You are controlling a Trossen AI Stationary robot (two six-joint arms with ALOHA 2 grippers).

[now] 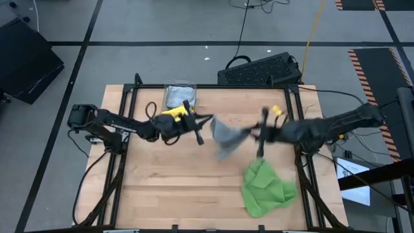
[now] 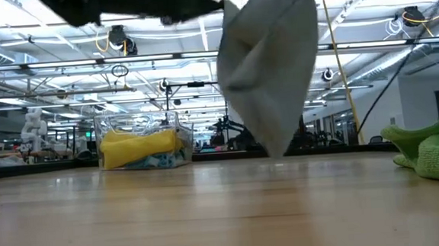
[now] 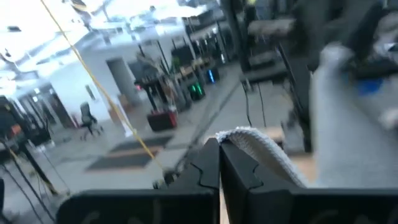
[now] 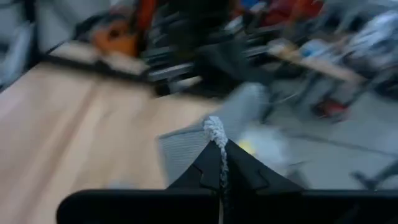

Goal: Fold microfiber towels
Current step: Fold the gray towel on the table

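A: Status?

B: Grey towel (image 1: 226, 134) is up in the air over the table (image 1: 168, 194) mid, hanging between both arms. L gripper (image 1: 202, 120) pinched tight on one corner, R gripper (image 1: 253, 133) pinched tight on the opposite one. Both wrist cams show fabric squeezed between closed fingers.

A: Why both holding?

B: Prob to spread it flat. Two corners held apart let the cloth hang and unwrinkle before it's laid down. In the low view its bottom tip hangs close to the wood; touching or not, can't tell.

A: Taut?

B: No. It sags into a point and looks creased, so I'd say the corners need pulling further apart.

A: Other towels?

B: Green towel (image 1: 266, 188) is crumpled nr the table's front-right corner, not folded. Yellow towel (image 2: 141, 147) plus something light blue under it sit in the clear bin (image 1: 179, 94) at the back edge, left of centre. Rest not visible from here.

A: Progress?

B: Early, imo. No neat folded towel in sight; green one is a heap.

A: Risks?

B: Thin pinch on the hem at both ends. A hard pull could slip a corner out. Also L gripper is close to the bin, so a lowering move on that side needs room. Mid table is bare wood, a fair spot to lay it.

A: Next?

B: My guess: stretch, lower onto the wood, release, then fold.
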